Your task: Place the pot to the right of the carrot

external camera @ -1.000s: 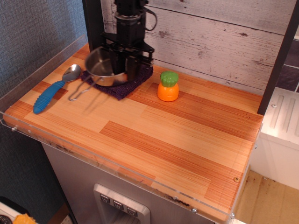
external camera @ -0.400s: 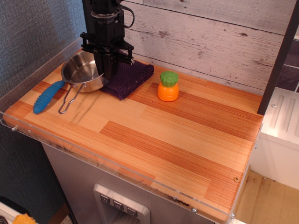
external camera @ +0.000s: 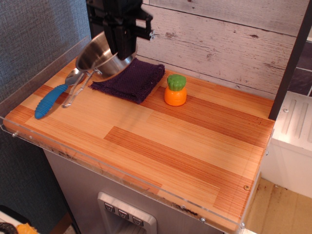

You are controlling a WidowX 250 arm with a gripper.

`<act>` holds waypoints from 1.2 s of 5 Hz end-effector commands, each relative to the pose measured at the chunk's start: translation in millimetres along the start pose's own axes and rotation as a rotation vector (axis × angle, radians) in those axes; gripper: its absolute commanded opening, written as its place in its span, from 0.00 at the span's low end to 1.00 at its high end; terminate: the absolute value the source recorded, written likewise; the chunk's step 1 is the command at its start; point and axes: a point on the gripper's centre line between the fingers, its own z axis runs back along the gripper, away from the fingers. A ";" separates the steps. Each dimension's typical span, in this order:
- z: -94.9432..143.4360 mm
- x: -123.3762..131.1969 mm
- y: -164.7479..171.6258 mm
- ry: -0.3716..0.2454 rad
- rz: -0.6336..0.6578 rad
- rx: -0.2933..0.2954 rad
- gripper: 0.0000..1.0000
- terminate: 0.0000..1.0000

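Observation:
The shiny steel pot (external camera: 97, 57) hangs tilted in the air at the back left, its wire-loop handle (external camera: 77, 90) dangling down toward the spoon. My black gripper (external camera: 122, 46) is shut on the pot's right rim and holds it above the left edge of the purple cloth. The orange toy carrot (external camera: 175, 90) with its green top stands upright on the wooden table, to the right of the cloth and well to the right of the pot.
A dark purple cloth (external camera: 129, 80) lies flat at the back. A metal spoon with a blue handle (external camera: 50, 100) lies at the left edge. A clear rim (external camera: 29, 83) borders the table (external camera: 185, 146). A white plank wall (external camera: 224, 44) stands behind.
The gripper has lifted the pot off the table and moved it up and slightly right, tilting it. The purple cloth is now mostly uncovered. The carrot has not moved.

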 end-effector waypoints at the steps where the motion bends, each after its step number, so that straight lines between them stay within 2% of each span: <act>1: 19.1 -20.7 -88.5 -0.033 -0.232 -0.048 0.00 0.00; 2: -4.5 -16.1 -129.2 -0.002 -0.344 -0.059 0.00 0.00; 4: -39.6 10.5 -142.2 0.030 -0.366 -0.028 0.00 0.00; 5: -58.7 27.2 -144.5 0.068 -0.360 -0.021 0.00 0.00; 6: -72.0 38.8 -146.8 0.077 -0.366 -0.026 0.00 0.00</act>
